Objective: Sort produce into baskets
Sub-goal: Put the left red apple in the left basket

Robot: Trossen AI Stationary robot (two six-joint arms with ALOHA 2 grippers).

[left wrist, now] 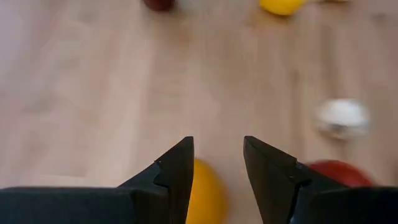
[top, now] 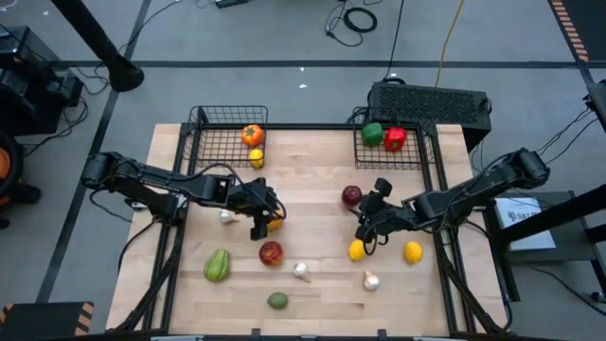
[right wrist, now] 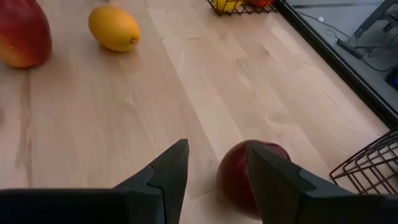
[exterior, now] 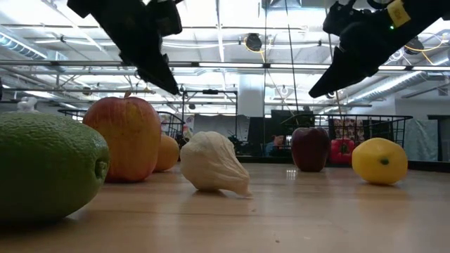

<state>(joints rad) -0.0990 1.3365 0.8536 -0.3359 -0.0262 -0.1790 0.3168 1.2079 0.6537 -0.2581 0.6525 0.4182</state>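
Note:
My left gripper (top: 266,221) (left wrist: 217,163) is open and hovers over an orange-yellow citrus (top: 276,224) (left wrist: 205,194) left of the table's middle; the fruit shows just below and between its fingers. My right gripper (top: 365,216) (right wrist: 217,167) is open and hovers beside a dark red apple (top: 351,196) (right wrist: 247,177), which rests on the table next to one finger. In the low view both grippers stand clear above the fruit. The left basket (top: 213,142) holds an orange tomato (top: 251,134) and a yellow piece (top: 256,158). The right basket (top: 417,156) holds a green pepper (top: 372,134) and a red pepper (top: 395,140).
Loose on the table: a red apple (top: 272,252), a green piece (top: 217,265), a lime (top: 276,300), three garlic bulbs (top: 227,217) (top: 301,271) (top: 371,280), two lemons (top: 357,249) (top: 413,251). A black vented box (top: 431,102) stands behind the right basket.

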